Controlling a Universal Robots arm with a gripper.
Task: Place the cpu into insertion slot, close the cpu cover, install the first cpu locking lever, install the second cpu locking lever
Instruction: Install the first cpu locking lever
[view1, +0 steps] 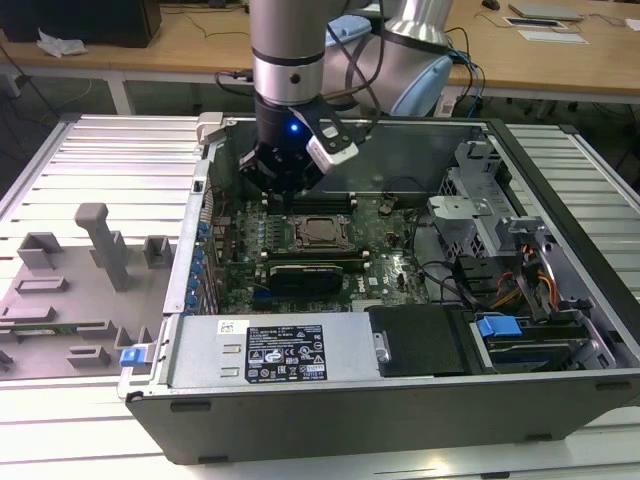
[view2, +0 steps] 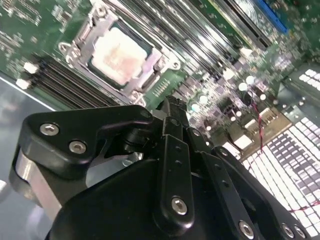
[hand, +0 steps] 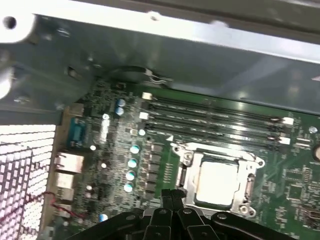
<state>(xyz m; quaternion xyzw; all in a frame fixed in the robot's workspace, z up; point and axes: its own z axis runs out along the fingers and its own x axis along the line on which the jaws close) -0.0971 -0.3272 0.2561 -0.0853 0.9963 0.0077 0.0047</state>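
The cpu (view1: 318, 232) lies in the insertion slot (view1: 300, 243) on the green board, its pale metal top showing in both wrist views (view2: 120, 52) (hand: 216, 181). The silver cpu cover (hand: 248, 186) (view2: 84, 46) lies flat around the chip, which shows through its window. My gripper (view1: 284, 192) hangs just above the board, beside the socket on the exterior view's left and a little farther back. Its fingertips (hand: 172, 196) (view2: 171, 106) are pressed together, shut on nothing. I cannot make out how the locking levers stand.
Long black memory slots (hand: 215, 120) run beside the socket. A black card with a green edge (view1: 315, 272) stands on the near side. The power supply (view1: 270, 350), drive cage (view1: 470, 215) and case wall (hand: 175, 55) hem the board in. A grey fixture tray (view1: 70, 290) sits outside.
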